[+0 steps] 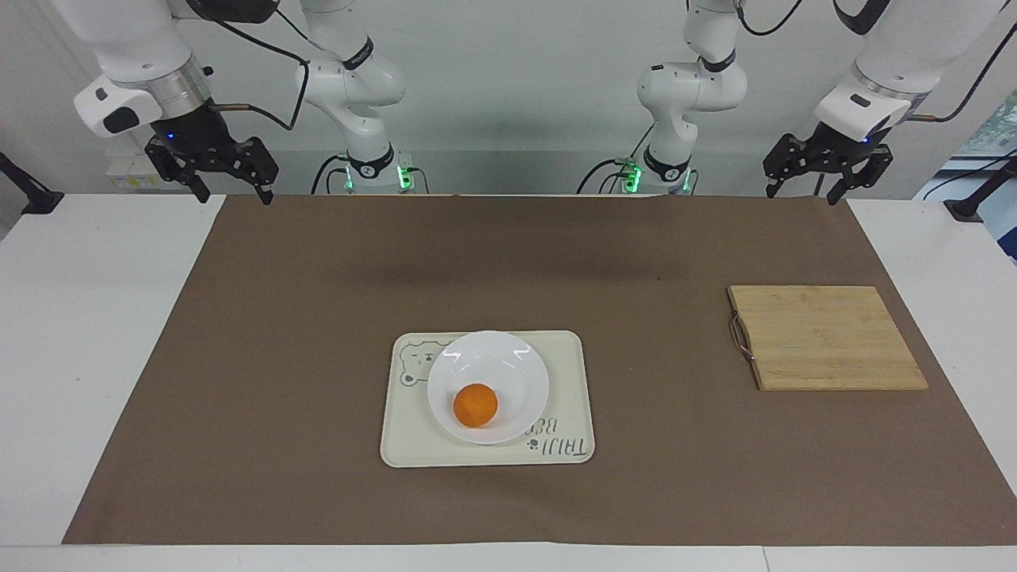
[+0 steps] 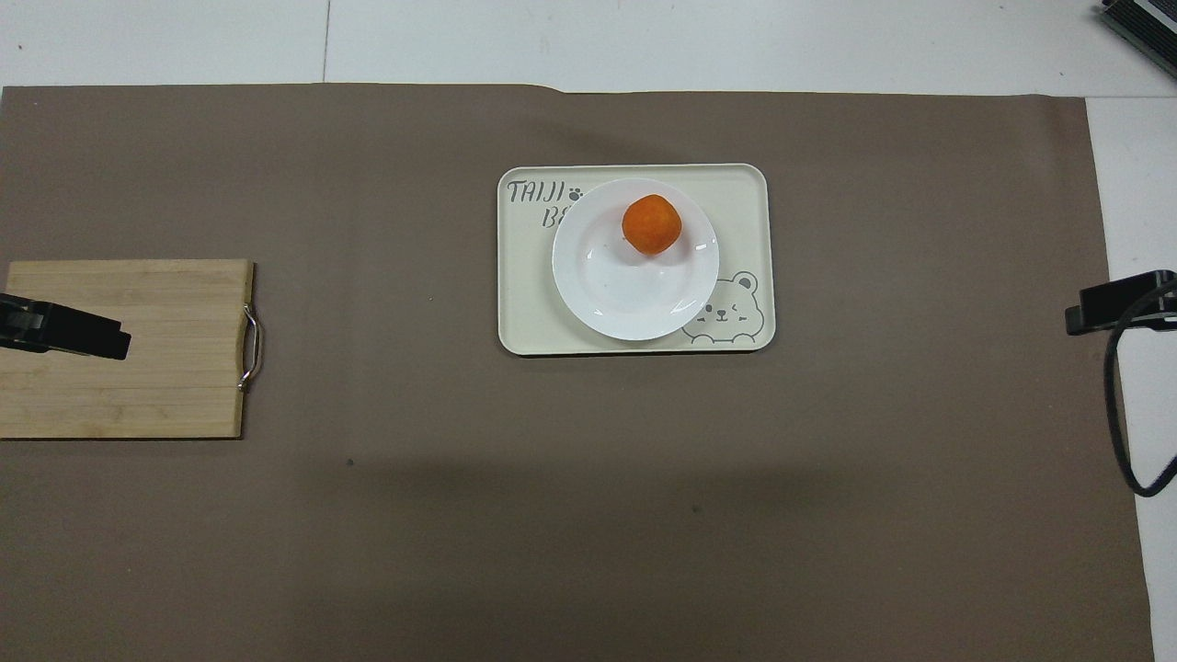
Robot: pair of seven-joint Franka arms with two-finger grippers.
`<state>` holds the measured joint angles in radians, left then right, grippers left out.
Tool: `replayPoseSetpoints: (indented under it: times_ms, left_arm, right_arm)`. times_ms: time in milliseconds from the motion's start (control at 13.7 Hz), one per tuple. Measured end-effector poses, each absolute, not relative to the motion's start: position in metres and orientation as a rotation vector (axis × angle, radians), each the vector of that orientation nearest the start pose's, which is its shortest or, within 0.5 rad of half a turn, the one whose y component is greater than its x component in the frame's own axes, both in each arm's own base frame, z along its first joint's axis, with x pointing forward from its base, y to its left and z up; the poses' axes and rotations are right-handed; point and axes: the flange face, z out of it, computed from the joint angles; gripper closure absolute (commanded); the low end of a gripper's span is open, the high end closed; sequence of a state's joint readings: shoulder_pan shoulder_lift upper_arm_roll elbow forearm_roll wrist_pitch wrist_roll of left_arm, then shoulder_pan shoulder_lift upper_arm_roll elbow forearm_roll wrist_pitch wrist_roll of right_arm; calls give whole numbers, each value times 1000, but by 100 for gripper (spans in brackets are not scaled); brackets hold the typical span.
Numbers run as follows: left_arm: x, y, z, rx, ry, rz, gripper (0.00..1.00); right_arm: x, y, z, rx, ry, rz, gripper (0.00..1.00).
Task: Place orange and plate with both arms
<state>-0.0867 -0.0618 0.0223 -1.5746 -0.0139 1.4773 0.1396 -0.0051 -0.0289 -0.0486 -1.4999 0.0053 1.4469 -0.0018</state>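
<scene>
On the brown mat [image 1: 318, 318] near the middle of the table: one cream rectangular tray [image 1: 566, 373] with rounded corners, printed with a bear drawing at one corner and the lettering "TAIJI" at the corner diagonal to it. On the tray, one plate [image 1: 508, 373]: round, glossy white, shallow, plain rim, overlapping part of the lettering. In the plate, one orange [image 1: 475, 405]: small, round, bright orange, matte skin, much smaller than the plate; in the overhead view it lies at about 12 o'clock of the plate's well [image 2: 651, 224], on the part farther from the robots, clear of the rim. Toward the left arm's end of the mat, well apart from the tray: one wooden cutting board [image 1: 826, 338] of pale slats, with a metal handle [image 1: 740, 337] on the edge facing the tray. Left gripper [image 1: 826, 191]: black, two-fingered, raised over the mat's corner nearest its base, fingers spread apart, grasping nothing; in the overhead view its tip shows over the board [image 2: 83, 333]. Right gripper [image 1: 230, 191]: black, raised over the mat's corner at its own end, fingers likewise parted and empty. Neither gripper touches the orange, plate or tray.
</scene>
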Motion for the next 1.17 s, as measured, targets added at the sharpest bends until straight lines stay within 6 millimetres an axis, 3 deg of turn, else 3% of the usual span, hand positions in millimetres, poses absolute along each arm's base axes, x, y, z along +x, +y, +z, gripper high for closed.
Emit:
replayPoseSetpoints:
  times_ms: [365, 729, 1167]
  left_arm:
    - [524, -35, 648, -3141, 323, 55, 0]
    - [524, -35, 648, -3141, 323, 55, 0]
    - [524, -35, 648, -3141, 323, 55, 0]
  right_arm:
    - [532, -28, 659, -3133, 78, 38, 0]
    - [528, -24, 673, -3157, 64, -13, 0]
    - [530, -24, 675, -3158, 62, -43, 0]
